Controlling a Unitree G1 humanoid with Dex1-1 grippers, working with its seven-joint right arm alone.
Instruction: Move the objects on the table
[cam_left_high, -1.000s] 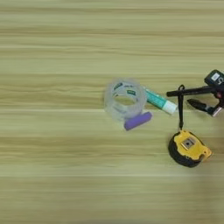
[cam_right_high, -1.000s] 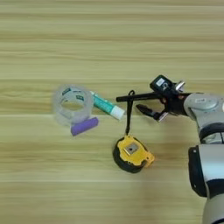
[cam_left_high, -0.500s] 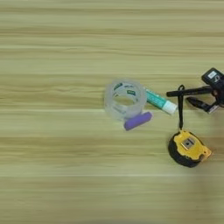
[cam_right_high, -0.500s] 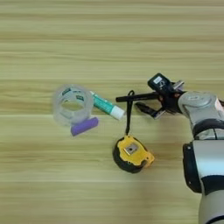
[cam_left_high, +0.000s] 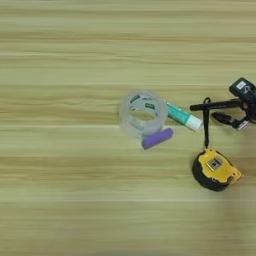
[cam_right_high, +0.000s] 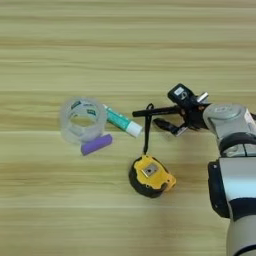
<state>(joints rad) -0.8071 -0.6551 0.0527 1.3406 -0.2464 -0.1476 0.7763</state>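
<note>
The right tool (cam_right_high: 162, 117) is reaching in from three o'clock, its two black fingers standing apart with nothing gripped; the upper finger is lying along, or in front of, the slim black pen (cam_right_high: 150, 111), and I cannot tell them apart. On the counter (cam_right_high: 125, 50) the clear tape roll (cam_right_high: 82, 119) is sitting at nine o'clock, the purple cylinder (cam_right_high: 96, 144) touching its lower rim, the glue stick (cam_right_high: 121, 122) just beside it. The tape measure (cam_right_high: 150, 176) is lying at six o'clock, its strap (cam_right_high: 146, 130) running up past the lower fingertip and across the pen. A closing grip risks snagging that strap and dragging the measure
</note>
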